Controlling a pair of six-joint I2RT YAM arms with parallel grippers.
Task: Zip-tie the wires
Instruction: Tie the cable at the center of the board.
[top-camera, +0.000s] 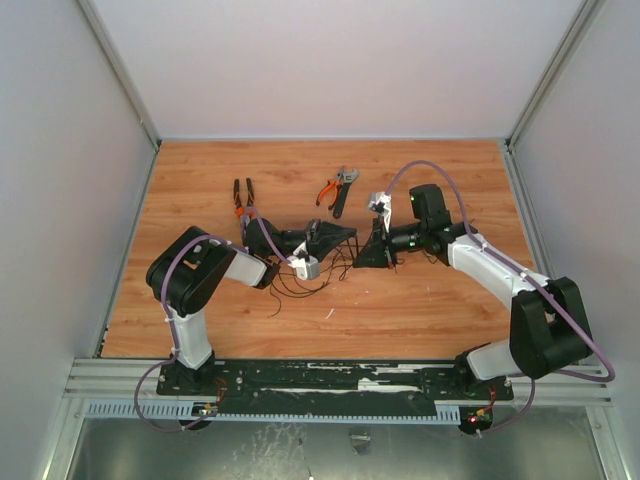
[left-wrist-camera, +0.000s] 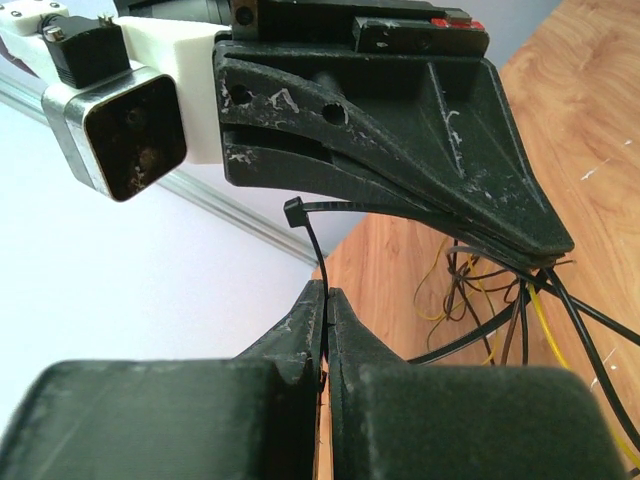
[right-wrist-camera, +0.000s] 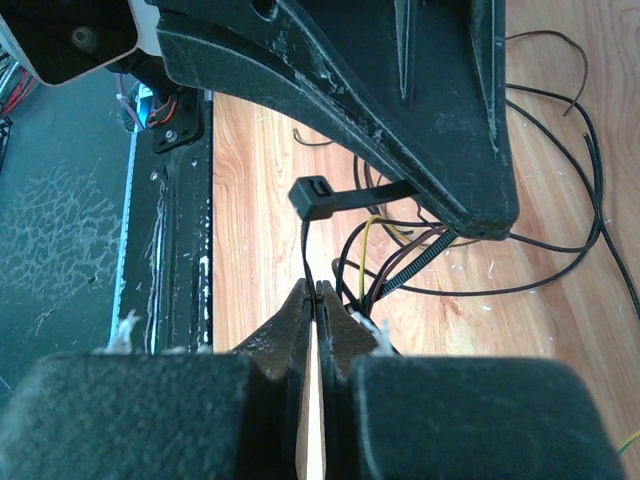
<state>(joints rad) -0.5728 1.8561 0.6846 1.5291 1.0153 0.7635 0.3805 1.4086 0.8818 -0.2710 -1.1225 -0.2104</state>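
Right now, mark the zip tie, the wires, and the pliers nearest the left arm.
zip tie (right-wrist-camera: 312, 195): right wrist view, its square head.
wires (left-wrist-camera: 520, 312): left wrist view, hanging dark strands.
pliers (top-camera: 242, 209): top view, orange part near the joint.

place: robot lab test booth, pretty sure | clues: plain white panel walls (top-camera: 330, 60); aluminium rail (top-camera: 120, 378); wood tabletop (top-camera: 420, 310); pliers (top-camera: 240, 205) lying around

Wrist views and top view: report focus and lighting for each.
Left wrist view: the zip tie head is crisp, the wires are clear, the near finger pads a soft dark blur. Right wrist view: pads blurred likewise, the table grain sharp. Top external view: even diffuse light, faint shadows, no glare, the wires too thin to trace.
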